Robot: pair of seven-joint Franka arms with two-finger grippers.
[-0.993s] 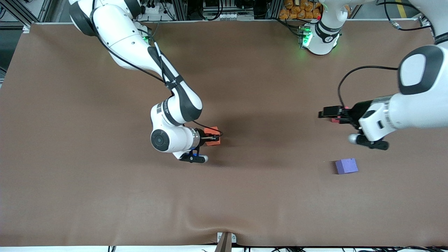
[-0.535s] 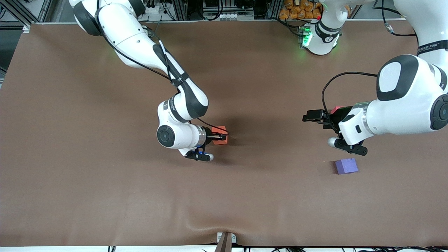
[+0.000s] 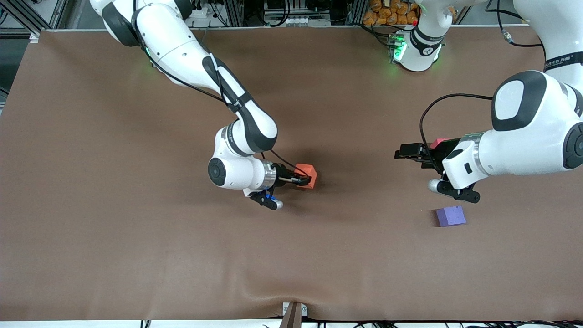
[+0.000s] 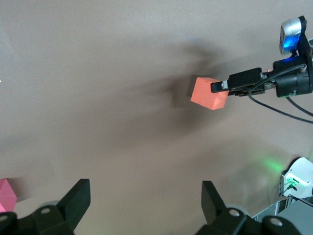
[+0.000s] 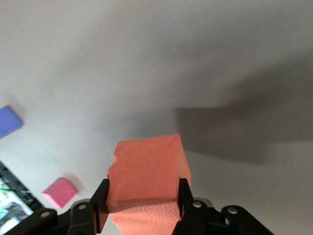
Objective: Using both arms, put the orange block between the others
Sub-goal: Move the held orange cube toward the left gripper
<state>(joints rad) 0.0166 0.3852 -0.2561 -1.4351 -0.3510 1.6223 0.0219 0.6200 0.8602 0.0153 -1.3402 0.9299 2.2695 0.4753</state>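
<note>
My right gripper (image 3: 304, 178) is shut on the orange block (image 3: 307, 172) and holds it a little above the middle of the table; its shadow lies apart from it. The right wrist view shows the orange block (image 5: 146, 169) clamped between both fingers (image 5: 101, 198). In the left wrist view the orange block (image 4: 210, 93) hangs ahead of my left gripper (image 4: 144, 200), which is open and holds nothing. My left gripper (image 3: 403, 153) hovers beside the red-pink cube (image 3: 440, 143), half hidden by the left arm. The purple-blue cube (image 3: 451, 216) lies nearer the front camera.
A brown cloth (image 3: 136, 237) covers the whole table, with a slight ridge near its front edge. The left arm's green-lit base (image 3: 416, 48) stands at the table's back edge. The red-pink cube (image 5: 59, 192) and the purple-blue cube (image 5: 9, 121) also show in the right wrist view.
My right gripper has carried the orange block toward the left arm's end of the table. The left gripper shifted toward the middle, uncovering part of the red-pink cube, then stayed still.
</note>
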